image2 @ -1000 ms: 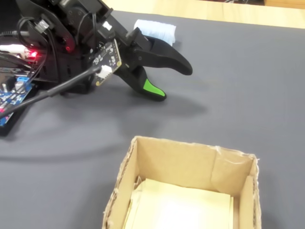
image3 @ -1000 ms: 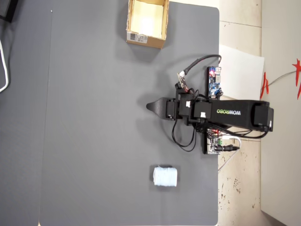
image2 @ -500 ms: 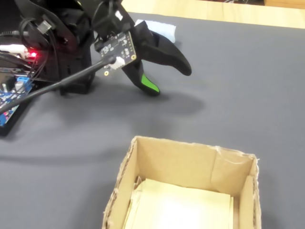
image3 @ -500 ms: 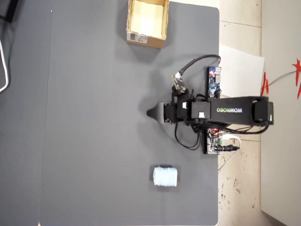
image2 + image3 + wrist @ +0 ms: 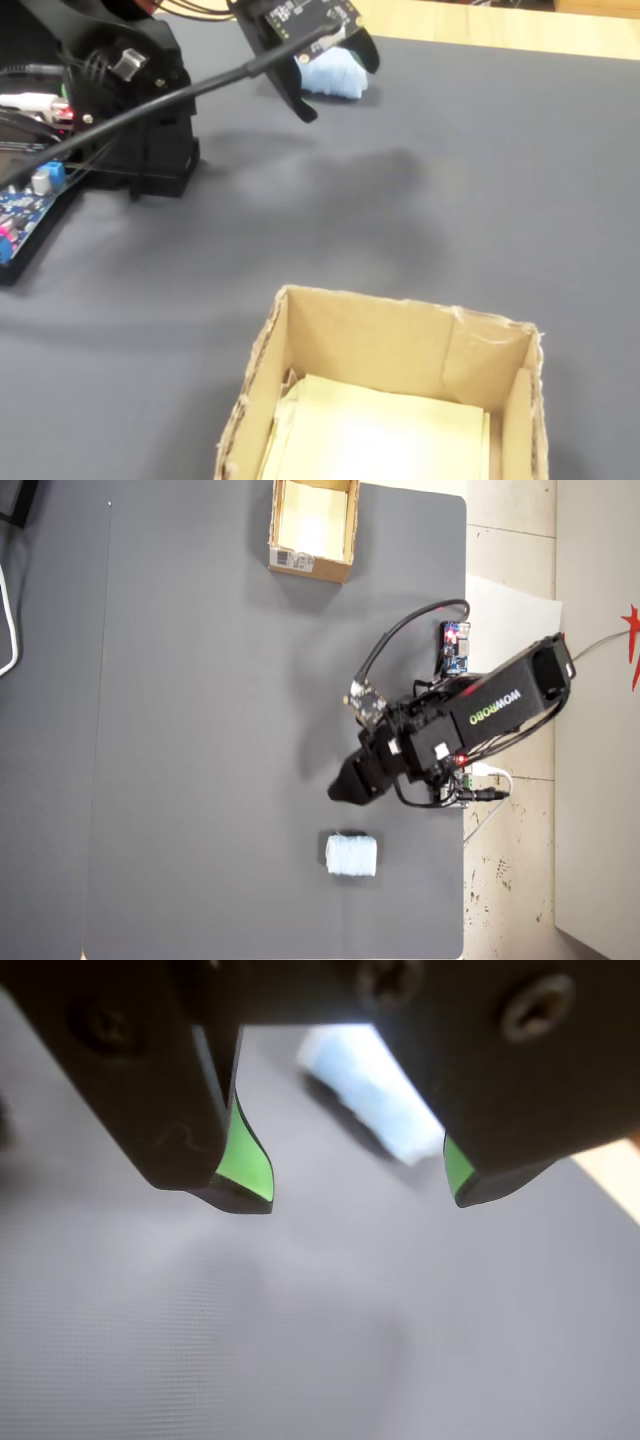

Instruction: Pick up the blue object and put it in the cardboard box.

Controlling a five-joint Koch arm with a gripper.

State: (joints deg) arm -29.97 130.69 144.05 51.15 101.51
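Hand (image 5: 365, 1200) with jaws apart and empty, blue object (image 5: 351, 855) just beyond its tips, pale, ribbed, squarish, resting on the desk (image 5: 200, 780)

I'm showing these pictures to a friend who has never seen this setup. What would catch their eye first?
Probably the black arm stretched over the dark grey mat in the overhead view, its pincer open with bright green pads in the wrist view. Next, the pale blue object lying alone on the mat just beyond the pincer, not touched. Last, the open cardboard box at the mat's far edge, well away from both.
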